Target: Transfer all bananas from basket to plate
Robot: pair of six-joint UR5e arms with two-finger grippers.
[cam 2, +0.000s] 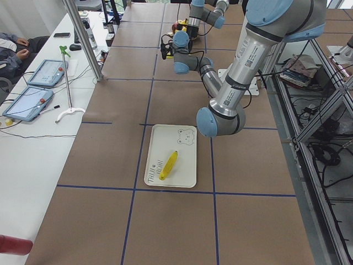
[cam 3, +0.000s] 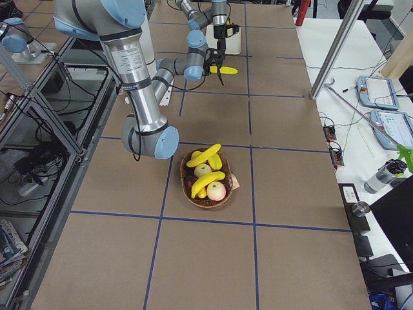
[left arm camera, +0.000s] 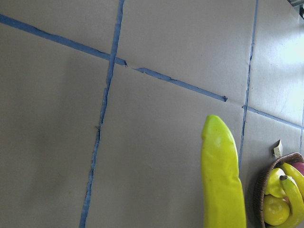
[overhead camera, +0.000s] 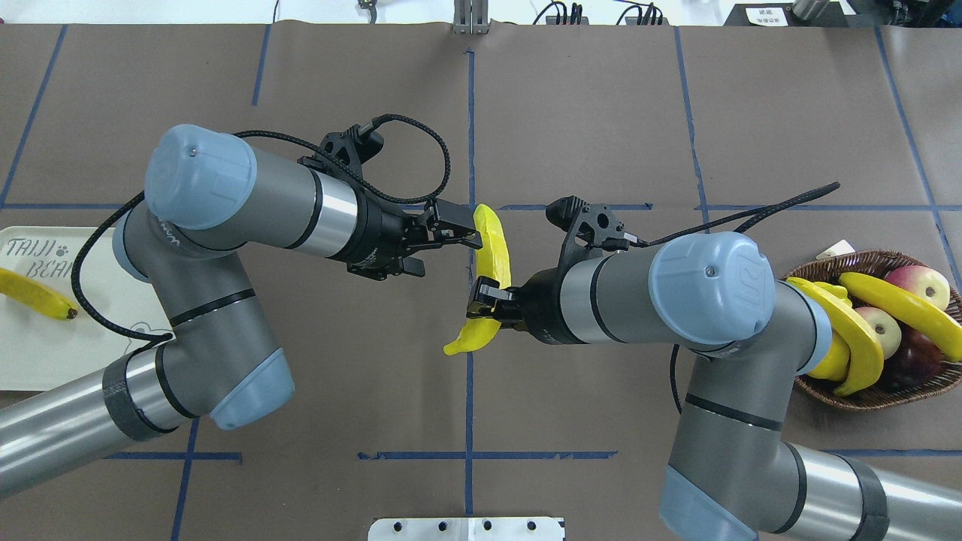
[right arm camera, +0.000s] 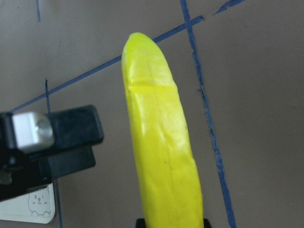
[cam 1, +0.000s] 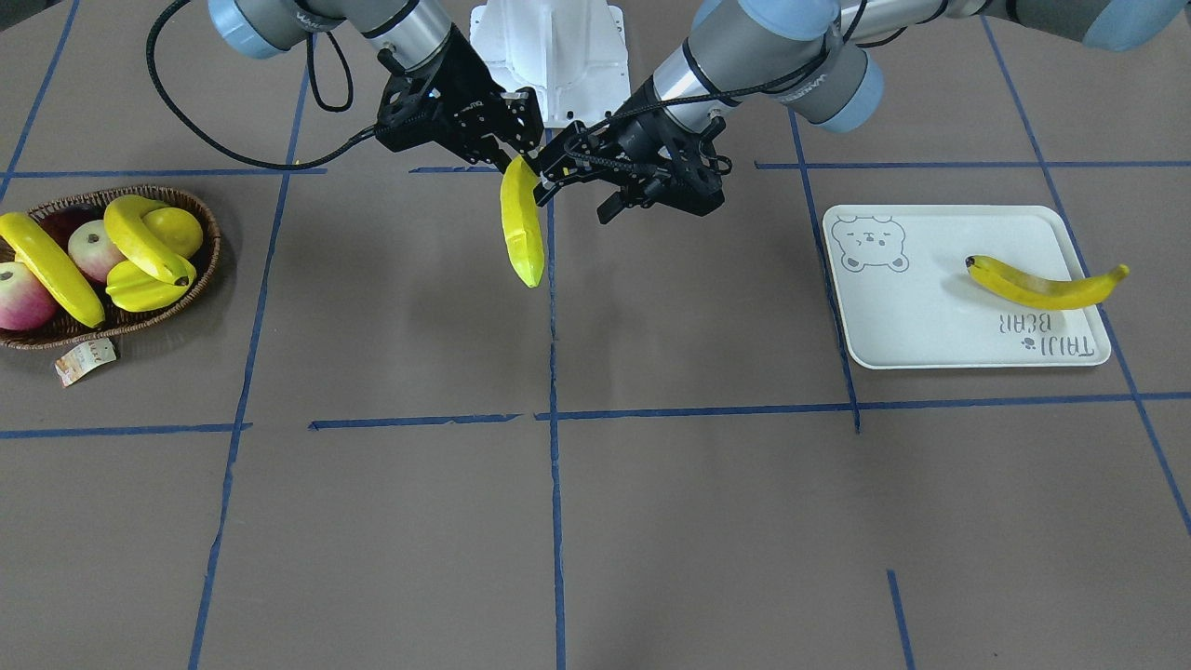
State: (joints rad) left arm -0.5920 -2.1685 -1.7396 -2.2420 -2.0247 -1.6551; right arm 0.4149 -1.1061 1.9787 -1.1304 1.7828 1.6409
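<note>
A bright yellow banana [cam 1: 522, 228] hangs above the table's middle, with my right gripper [overhead camera: 490, 297] shut near one end of it. Its free end fills the right wrist view [right arm camera: 159, 142]. My left gripper [overhead camera: 451, 252] stands open right beside that banana's far end, one finger [right arm camera: 52, 133] a small gap away from it. Another banana [cam 1: 1042, 288] lies on the cream bear plate [cam 1: 930, 326]. In the wicker basket [cam 1: 200, 279] two more bananas [cam 1: 51, 270] [cam 1: 140, 237] rest on the other fruit.
The basket also holds apples [cam 1: 93, 251], a lemon [cam 1: 177, 228] and a ridged yellow fruit [cam 1: 140, 293]. A paper tag [cam 1: 86, 361] lies by its rim. Blue tape lines cross the brown table cover. The robot base [cam 1: 549, 56] stands behind the grippers.
</note>
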